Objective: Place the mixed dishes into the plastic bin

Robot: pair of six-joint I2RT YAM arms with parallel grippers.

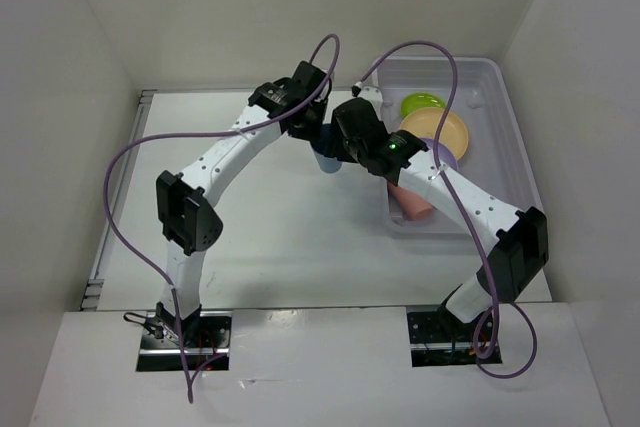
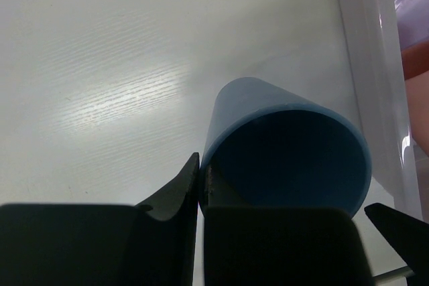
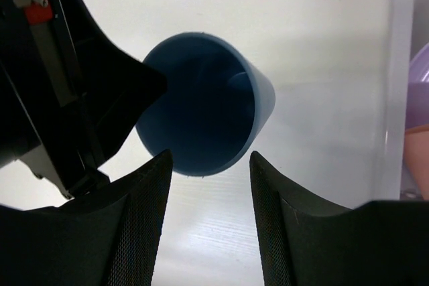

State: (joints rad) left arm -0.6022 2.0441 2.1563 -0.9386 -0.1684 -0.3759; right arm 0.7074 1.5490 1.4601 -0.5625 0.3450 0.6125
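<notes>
left gripper (image 2: 201, 172) pinches the cup (image 2: 288, 152) rim, right gripper (image 3: 211, 165) hangs part open and empty: an early release likely drops it outside the bin (image 1: 488, 87).

The left arm (image 1: 222, 155) bends at the elbow and reaches away from its base and to the right. Its left gripper (image 2: 200, 180) is pinched tight on the wall of the blue cup (image 2: 268, 98), one finger outside the rim and one inside. The right arm (image 1: 470, 202) folds leftward until the two wrists are close together, and the right gripper (image 3: 210, 160) holds its fingers spread apart.
</notes>
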